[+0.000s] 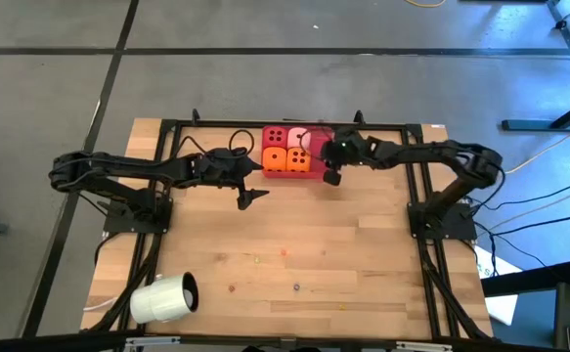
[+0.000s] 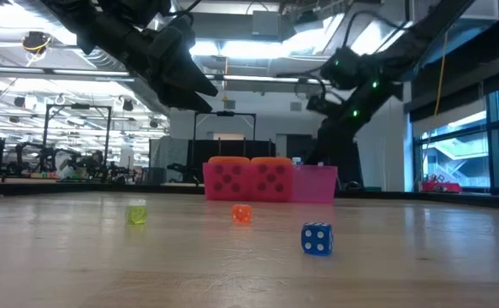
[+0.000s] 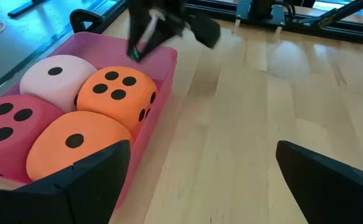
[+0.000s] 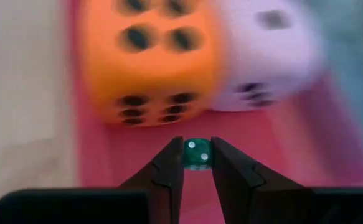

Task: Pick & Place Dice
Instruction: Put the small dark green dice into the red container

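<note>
Right gripper pinched on a small green die, held over the pink tray beside the big dice, likely for dropping in. Left gripper spread wide, empty, waiting by the tray.

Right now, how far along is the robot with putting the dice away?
Done: four big soft dice sit in the pink tray. In hand: the right hand pinches a tiny green die just over the tray, seemingly about to drop it in. Left, probably: three small dice lie on the table: a yellow-green die, an orange die and a blue die. The left hand waits open beside the tray.
</note>
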Available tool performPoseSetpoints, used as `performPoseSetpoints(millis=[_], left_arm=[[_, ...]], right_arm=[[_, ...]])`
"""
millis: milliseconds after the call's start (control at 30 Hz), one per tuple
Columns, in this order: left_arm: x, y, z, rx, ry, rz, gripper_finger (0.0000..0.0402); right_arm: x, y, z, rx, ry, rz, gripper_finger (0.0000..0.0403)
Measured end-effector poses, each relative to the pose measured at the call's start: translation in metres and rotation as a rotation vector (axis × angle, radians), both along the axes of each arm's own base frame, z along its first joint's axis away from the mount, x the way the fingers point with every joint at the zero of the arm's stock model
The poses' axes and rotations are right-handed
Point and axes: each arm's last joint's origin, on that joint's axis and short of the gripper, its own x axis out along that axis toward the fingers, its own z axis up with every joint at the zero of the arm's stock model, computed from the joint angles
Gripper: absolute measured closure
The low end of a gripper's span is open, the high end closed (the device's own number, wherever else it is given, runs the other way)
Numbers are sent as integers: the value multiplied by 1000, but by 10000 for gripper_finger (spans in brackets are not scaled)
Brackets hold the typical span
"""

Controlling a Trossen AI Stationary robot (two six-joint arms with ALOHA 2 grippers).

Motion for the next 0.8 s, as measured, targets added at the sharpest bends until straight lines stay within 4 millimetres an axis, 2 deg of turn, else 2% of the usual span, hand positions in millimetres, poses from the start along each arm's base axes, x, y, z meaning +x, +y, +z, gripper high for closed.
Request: performPoseSetpoints(millis=[133,233,333,600,800], left_arm=[[0,0,0,-1,0,-2,2],[0,0,0,0,0,-2,2],[0,0,0,-1,0,-3,2],[0,0,0,0,0,-3,2],[0,0,1,41,-4,-12,2]], right_arm=[[4,-3,-18,48,31,84,303],[8,-6,-20,39,41,66,280],[11,-9,-16,26,49,46,255],[24,-15,10,33,55,50,200],[28,-17,18,45,41,34,186]])
